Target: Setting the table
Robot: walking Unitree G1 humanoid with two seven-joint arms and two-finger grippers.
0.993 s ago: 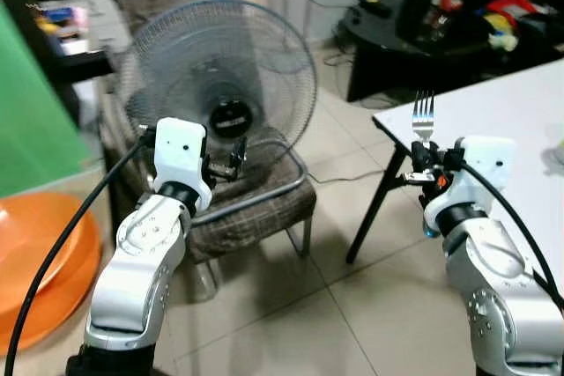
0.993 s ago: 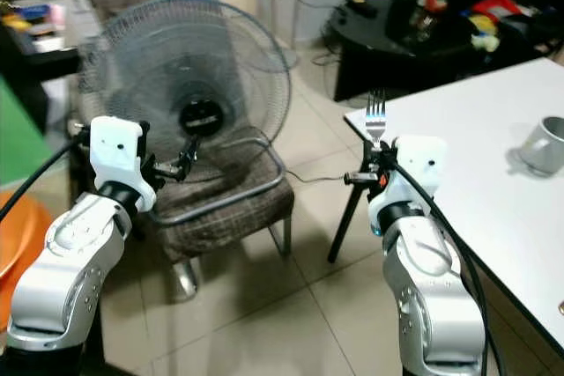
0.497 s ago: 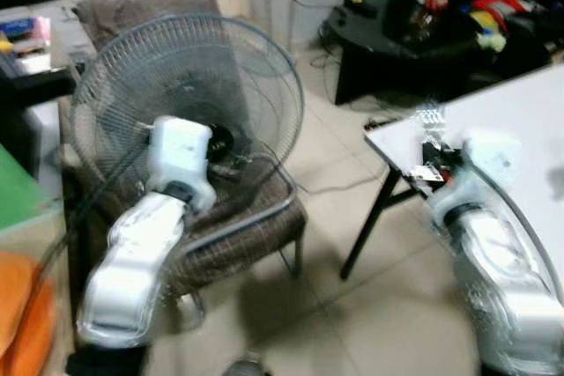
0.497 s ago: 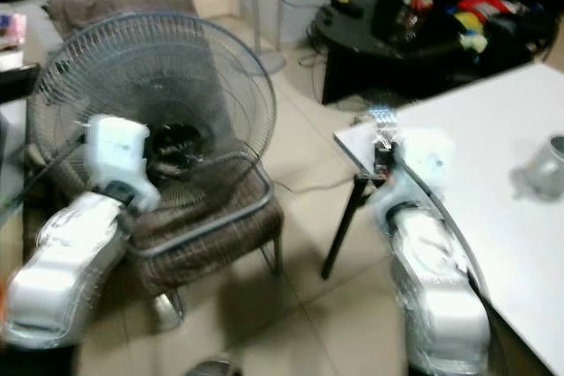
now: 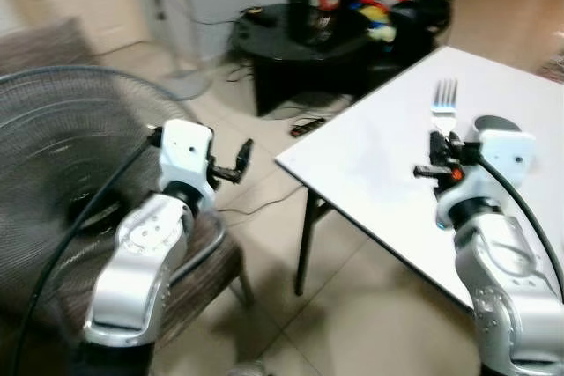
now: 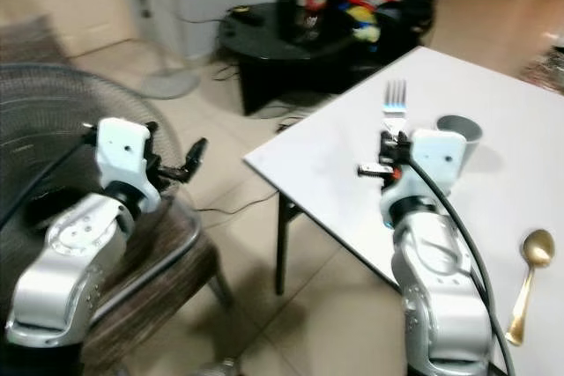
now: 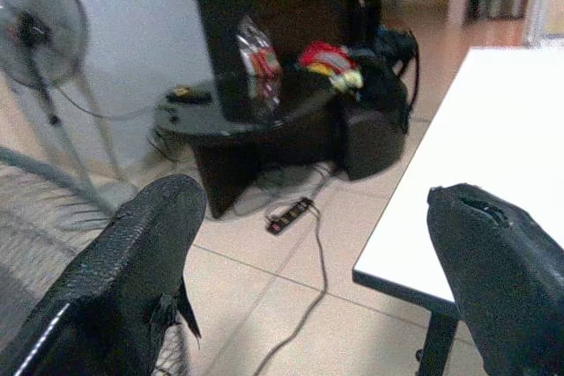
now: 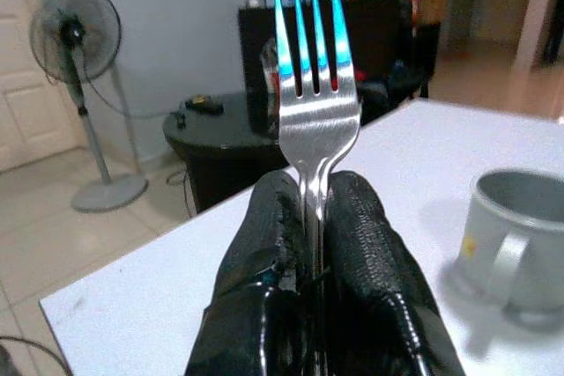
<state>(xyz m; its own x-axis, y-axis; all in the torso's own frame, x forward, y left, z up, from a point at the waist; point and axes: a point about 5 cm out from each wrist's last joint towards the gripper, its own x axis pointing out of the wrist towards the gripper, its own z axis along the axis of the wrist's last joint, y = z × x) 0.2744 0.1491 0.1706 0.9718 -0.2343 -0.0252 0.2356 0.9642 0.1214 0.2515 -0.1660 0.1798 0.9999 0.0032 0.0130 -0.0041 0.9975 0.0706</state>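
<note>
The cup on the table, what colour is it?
The cup is grey, plainest in the right wrist view.

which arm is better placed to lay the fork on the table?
Right. The right gripper is shut on the fork and hangs over the white table. The left gripper is open, over the floor beside the fan.

A silver fork [image 8: 315, 121] sits between black fingers [image 8: 368, 244]; the table [image 6: 493, 173] is white, the mug [image 8: 515, 239] grey, the spoon [image 6: 527, 279] gold.

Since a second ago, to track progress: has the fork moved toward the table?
Yes. The fork, clamped upright in the right gripper, now stands over the white table, near the cup.
</note>
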